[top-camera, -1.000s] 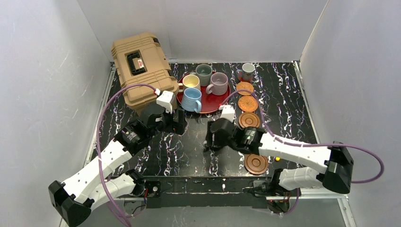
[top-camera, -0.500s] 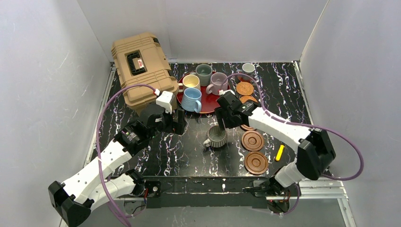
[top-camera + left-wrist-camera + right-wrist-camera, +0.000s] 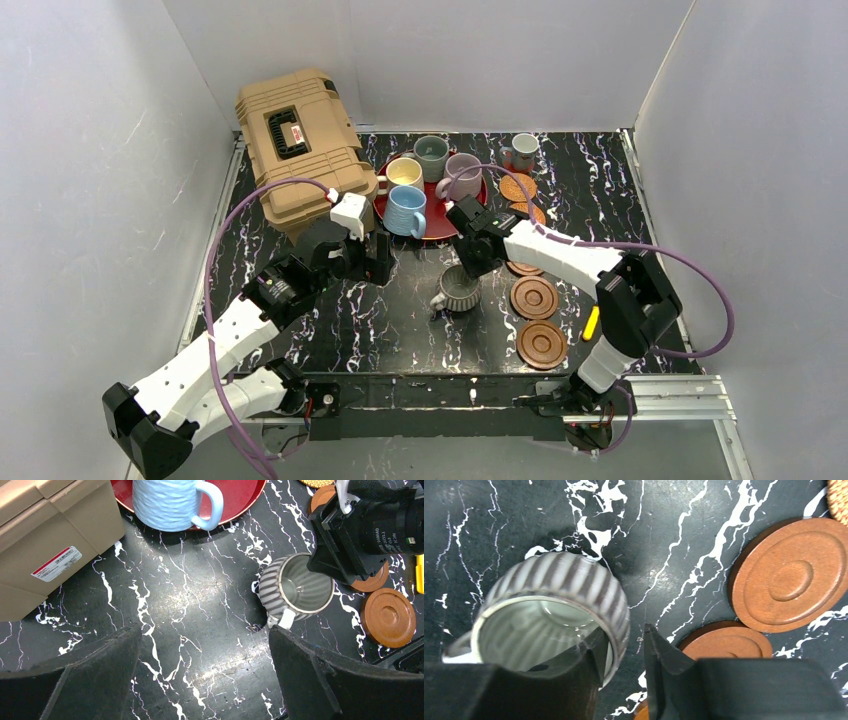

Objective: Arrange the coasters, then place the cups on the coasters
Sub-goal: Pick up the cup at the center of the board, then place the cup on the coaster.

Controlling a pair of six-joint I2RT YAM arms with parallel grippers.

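Ribbed grey cup (image 3: 559, 590) stands upright on the bare worktop (image 3: 400, 320), just left of a column of coasters that runs down the right side. The coasters look set out, and the white cup (image 3: 523, 150) at the far end seems to sit on a pinkish-red coaster (image 3: 508, 163), so I judge the step in hand to be picking up this cup. The right hand (image 3: 623, 637) straddles its rim, one finger inside and one outside. Whether the pads already pinch the wall I cannot tell. The left hand (image 3: 205, 629) hangs wide and empty nearby. Next, the grip must bite firmly, lift straight, carry the cup right and set it flat on a bare coaster towards the far end of the column; held by the rim alone, it may tilt. Four more cups (image 3: 406, 210) wait on the red tray (image 3: 450, 228). The worktop is glossy black with white veins, a tan case (image 3: 300, 145) at its far left, plain white walls (image 3: 100, 200) around.
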